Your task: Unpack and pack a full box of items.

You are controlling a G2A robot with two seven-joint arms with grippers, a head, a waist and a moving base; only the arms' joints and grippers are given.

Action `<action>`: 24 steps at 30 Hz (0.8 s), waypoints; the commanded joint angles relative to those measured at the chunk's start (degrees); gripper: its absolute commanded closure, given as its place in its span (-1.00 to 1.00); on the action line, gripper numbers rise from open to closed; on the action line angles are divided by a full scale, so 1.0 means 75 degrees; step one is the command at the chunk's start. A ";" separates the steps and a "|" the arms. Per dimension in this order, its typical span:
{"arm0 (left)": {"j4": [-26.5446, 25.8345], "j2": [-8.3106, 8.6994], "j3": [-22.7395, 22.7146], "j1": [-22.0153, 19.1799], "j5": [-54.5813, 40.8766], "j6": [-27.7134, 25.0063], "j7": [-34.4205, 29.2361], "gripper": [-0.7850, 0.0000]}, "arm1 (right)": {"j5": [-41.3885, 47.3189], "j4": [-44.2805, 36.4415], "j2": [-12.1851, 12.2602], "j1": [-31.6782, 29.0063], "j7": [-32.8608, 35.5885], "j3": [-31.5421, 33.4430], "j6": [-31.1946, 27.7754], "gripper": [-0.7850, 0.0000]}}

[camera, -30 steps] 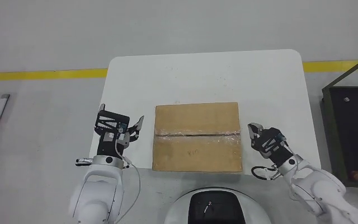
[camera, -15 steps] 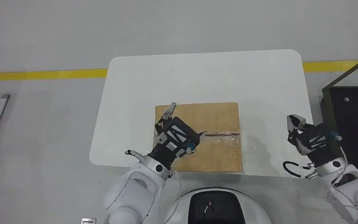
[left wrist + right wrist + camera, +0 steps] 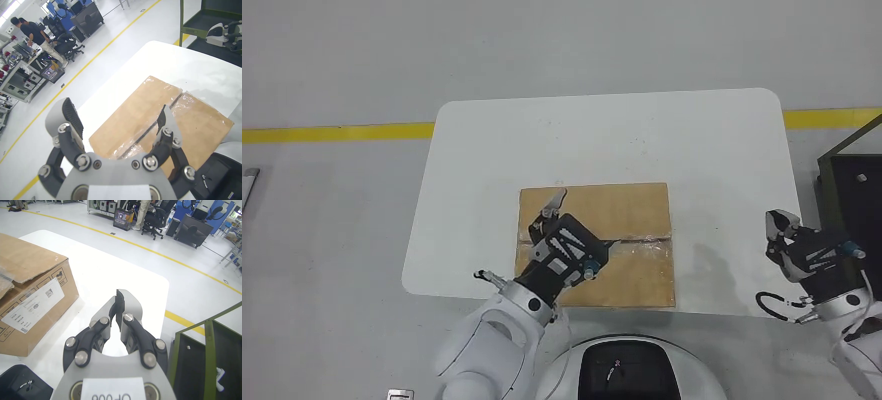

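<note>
From above, the cardboard box sits shut at the front middle of the white bench, with clear tape running along the seam where its two top flaps meet. The left gripper hangs over the box's left end with its fingers spread and nothing between them. The right gripper is near the bench's right edge, well apart from the box, its fingers pressed together. From the left wrist, the left gripper is wide apart above the box; one finger lies over the taped seam, and the other lies out past the box's edge. The bench shows beyond the box. From the right wrist, the right gripper has its ribbed pads closed on each other and holds nothing. It is over the bench, with the box off to one side and a white label on the box's side wall. A green metal rack stands just off the bench.
</note>
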 commanded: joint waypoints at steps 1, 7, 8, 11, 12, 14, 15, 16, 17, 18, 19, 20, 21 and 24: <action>-0.0013 -0.0007 0.0140 0.0053 -0.0202 -0.0150 0.0151 -1.00 | -0.0012 0.0009 -0.0007 0.0007 -0.0012 0.0017 -0.0007 1.00; 0.0476 -0.0140 0.1104 -0.0255 -0.0590 -0.0188 0.0233 -1.00 | -0.0021 0.0020 -0.0031 0.0021 -0.0023 0.0045 -0.0046 1.00; 0.0607 -0.0174 0.1293 -0.0347 -0.0673 -0.0179 0.0168 -1.00 | -0.0044 0.0020 -0.0034 0.0015 -0.0025 0.0042 -0.0056 1.00; 0.0961 -0.0275 0.1772 -0.0653 -0.0835 -0.0193 -0.0068 -1.00 | -0.0090 0.0051 -0.0046 0.0005 -0.0028 0.0045 -0.0056 1.00; 0.1056 -0.0309 0.1884 -0.0731 -0.0904 -0.0127 -0.0159 -1.00 | -0.0096 0.0052 -0.0051 0.0004 -0.0031 0.0044 -0.0055 1.00; 0.1332 -0.0380 0.2011 -0.0861 -0.1211 0.0099 -0.0268 -1.00 | -0.0121 0.0054 -0.0059 -0.0001 -0.0031 0.0047 -0.0055 1.00; 0.1460 -0.0412 0.2043 -0.0939 -0.1314 0.0215 -0.0351 -1.00 | -0.0122 0.0055 -0.0064 -0.0003 -0.0031 0.0049 -0.0052 1.00; 0.1589 -0.0442 0.2081 -0.1019 -0.1382 0.0306 -0.0444 -1.00 | -0.0133 0.0054 -0.0068 -0.0006 -0.0023 0.0055 -0.0042 1.00; 0.1688 -0.0470 0.2125 -0.1106 -0.1418 0.0359 -0.0514 -1.00 | -0.0136 0.0052 -0.0072 -0.0009 -0.0021 0.0060 -0.0044 1.00; 0.1804 -0.0495 0.2167 -0.1188 -0.1431 0.0395 -0.0599 -1.00 | -0.0132 0.0057 -0.0076 -0.0013 -0.0021 0.0070 -0.0040 1.00; 0.1914 -0.0518 0.2205 -0.1264 -0.1431 0.0434 -0.0692 -1.00 | -0.0143 0.0061 -0.0080 -0.0018 -0.0018 0.0081 -0.0040 1.00; 0.2003 -0.0540 0.2245 -0.1337 -0.1406 0.0464 -0.0778 -1.00 | -0.0142 0.0068 -0.0084 -0.0023 -0.0022 0.0090 -0.0043 1.00; 0.2106 -0.0559 0.2282 -0.1399 -0.1381 0.0468 -0.0890 -1.00 | -0.0149 0.0080 -0.0088 -0.0027 -0.0021 0.0104 -0.0035 1.00; 0.2284 -0.0615 0.2355 -0.1522 -0.1458 0.0544 -0.1078 -1.00 | -0.0131 0.0097 -0.0099 -0.0031 -0.0011 0.0131 -0.0046 1.00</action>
